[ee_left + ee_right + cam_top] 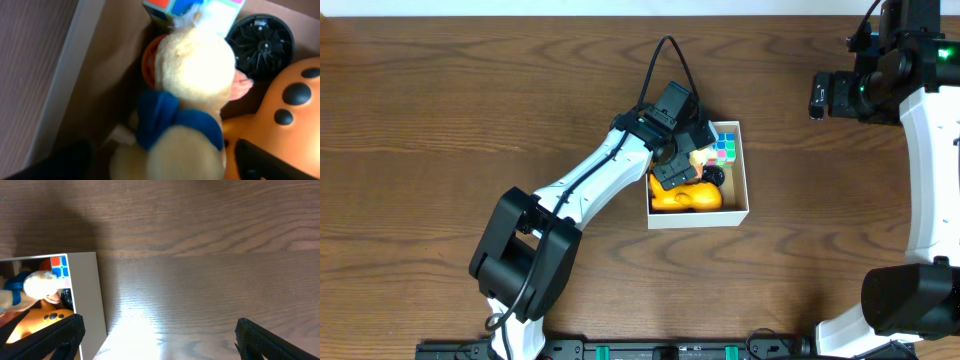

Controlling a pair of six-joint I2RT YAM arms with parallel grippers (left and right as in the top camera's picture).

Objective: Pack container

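Note:
The container [748,186], a white-walled cardboard box with a brown floor, sits mid-table. It holds a cream plush duck with a blue bow [192,65], an orange toy with black spots [686,199], a colour cube [726,148] and a black round fan-like piece [261,44]. My left gripper [162,165] is down inside the box. Its fingers are spread wide on either side of the duck's body, with small gaps to it. My right gripper [159,340] is open and empty above bare table to the right of the box; it also shows in the overhead view [820,95].
The box's white wall [55,85] is just left of the left finger. The orange toy [290,115] lies against the right finger. The right wrist view shows the box's side wall [87,290] with wooden table beyond it.

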